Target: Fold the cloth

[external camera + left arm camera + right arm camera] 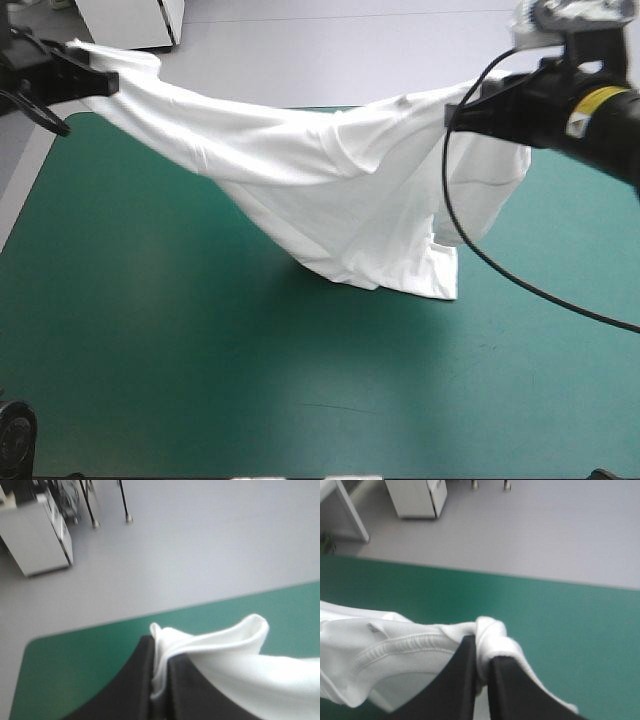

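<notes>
T-shirt strung btwn left gripper and right gripper, both clamped on 1 edge each. Low end touches teal-green cover.

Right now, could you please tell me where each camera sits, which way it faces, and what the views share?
High view: above and behind the robot, facing forward and down at the teal-green table; both arms show, left gripper and right gripper holding the T-shirt lifted between them.
Left wrist view: above the left wrist, looking along its gripper, shut on the T-shirt, toward the table's edge.
Right wrist view: likewise above the right wrist, along its gripper, shut on the T-shirt.
Shared: every view shows the T-shirt and table.
</notes>
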